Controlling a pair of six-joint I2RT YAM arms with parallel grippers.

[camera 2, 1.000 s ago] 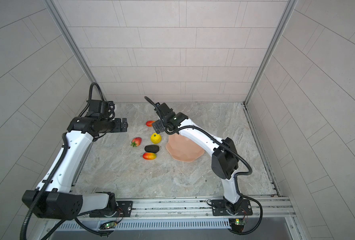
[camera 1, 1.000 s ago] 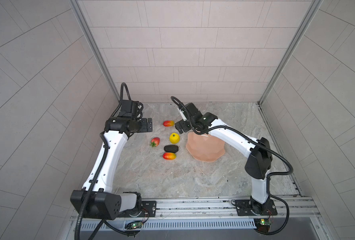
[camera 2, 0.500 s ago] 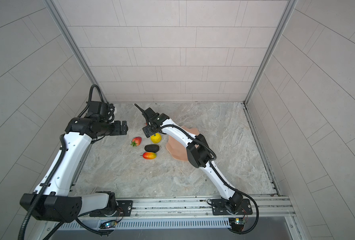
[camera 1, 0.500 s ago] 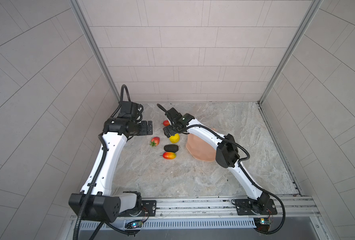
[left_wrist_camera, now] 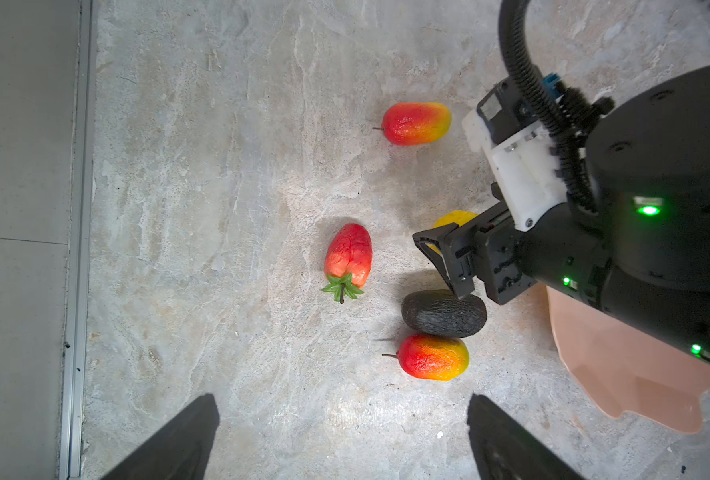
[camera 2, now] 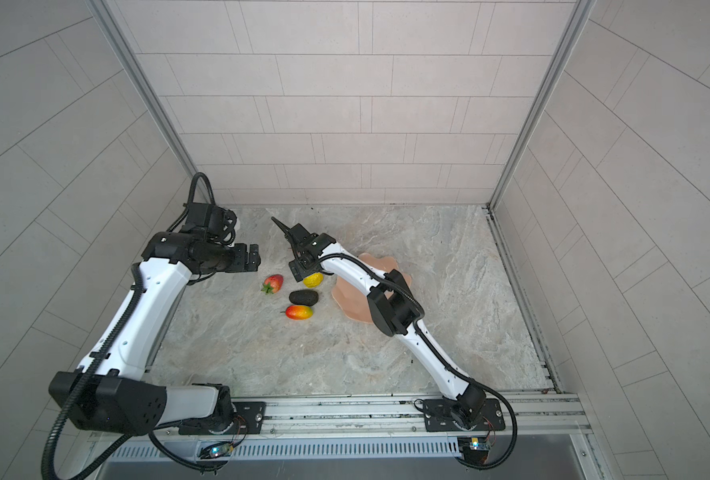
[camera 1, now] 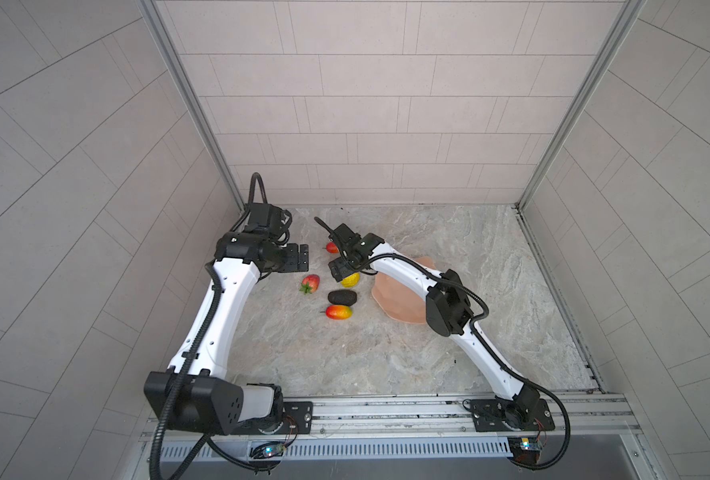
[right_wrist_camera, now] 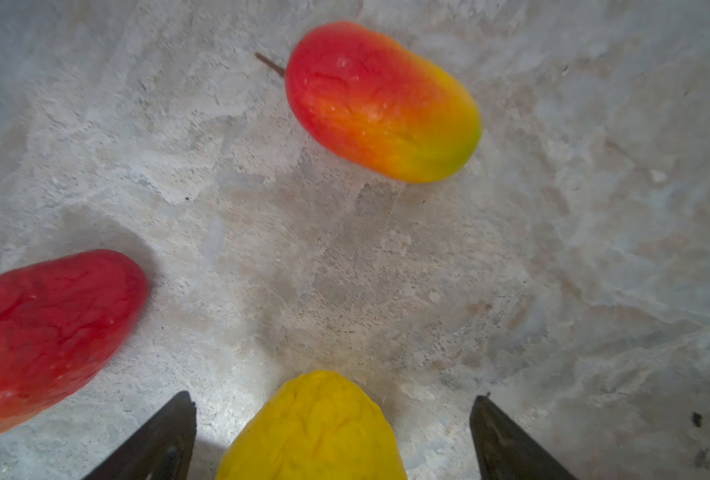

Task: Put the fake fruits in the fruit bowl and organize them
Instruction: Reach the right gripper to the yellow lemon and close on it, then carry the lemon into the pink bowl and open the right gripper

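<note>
A grey-beige marbled tabletop (camera 1: 386,353) fills the lower middle of both top views. Pale tiled walls enclose it: a back wall (camera 1: 366,104) at the top and side walls (camera 1: 54,187) down either edge. Two aluminium corner posts (camera 1: 190,104) slant in from the upper corners. A metal rail (camera 1: 386,409) and a slotted grille (camera 1: 386,449) cross the bottom. In the left wrist view a metal strip (left_wrist_camera: 75,208) borders the tabletop at frame left.

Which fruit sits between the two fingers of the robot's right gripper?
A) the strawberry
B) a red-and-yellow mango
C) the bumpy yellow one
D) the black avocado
C: in the right wrist view the bumpy yellow fruit lies between the two open fingers of the right gripper, with a bit of floor showing on each side of it.
</note>
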